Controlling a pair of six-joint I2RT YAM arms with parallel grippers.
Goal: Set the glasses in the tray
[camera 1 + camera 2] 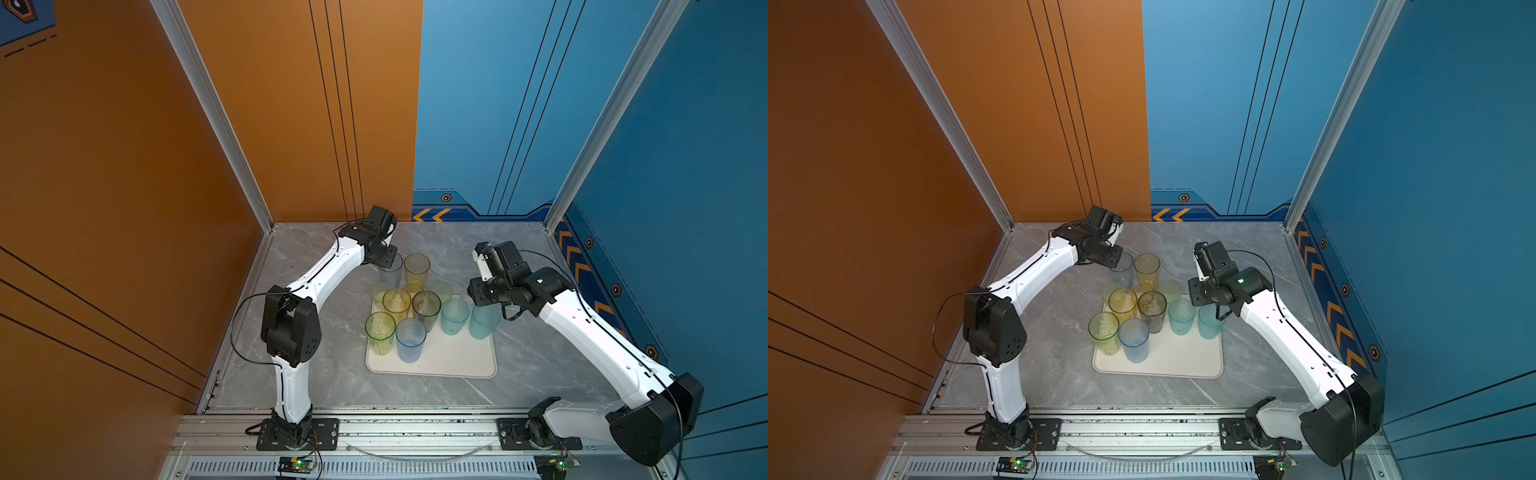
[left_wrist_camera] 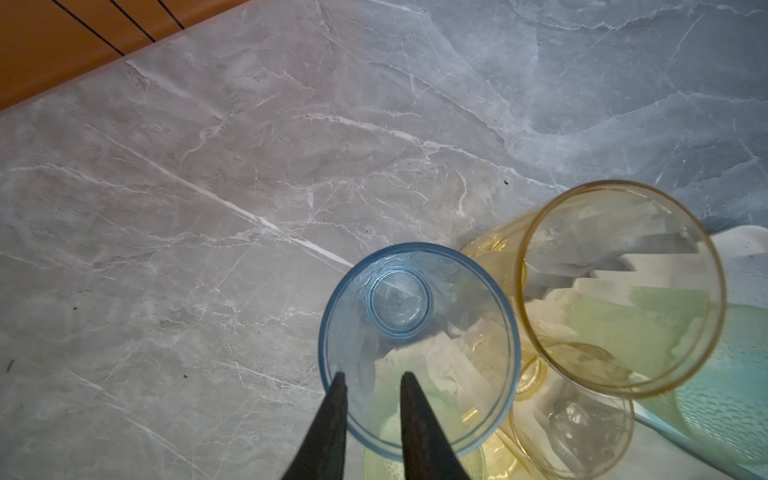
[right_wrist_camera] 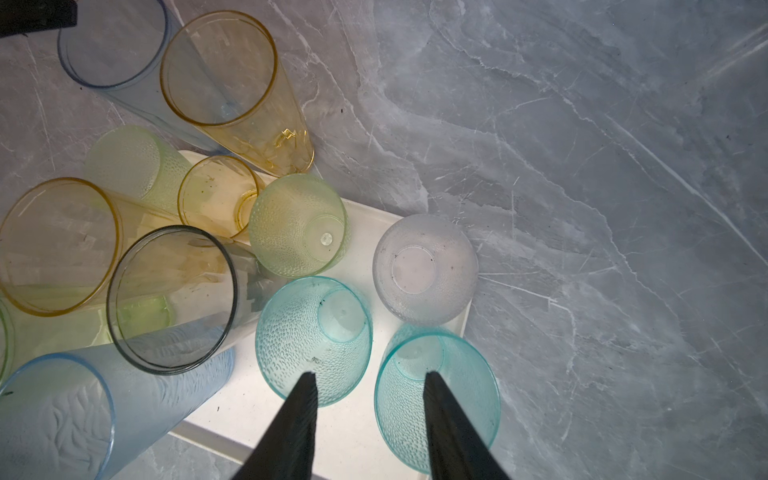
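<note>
The grey marble-patterned tabletop (image 1: 519, 365) is sitting between orange and blue walls, and I am seeing the cream tray (image 1: 457, 357) lying flat at its centre, carrying most of the glasses (image 1: 397, 303).

1. Left gripper (image 2: 372, 376): I am seeing its jaws standing narrowly apart and straddling the rim of the pale blue tumbler (image 2: 415, 316), one finger outside the wall and one inside, not clamping. This smooth translucent tumbler is standing off the tray, on the tabletop just beyond its far edge, long axis vertical, mouth facing up, just beside a tall amber tumbler (image 2: 619, 286).
2. Right gripper (image 3: 370, 374): I am seeing its jaws standing moderately wide and gripping nothing. One finger is hanging over a dimpled teal tumbler (image 3: 465, 395) on the tray, mouth up, and the other over its teal neighbour (image 3: 307, 332)
</note>
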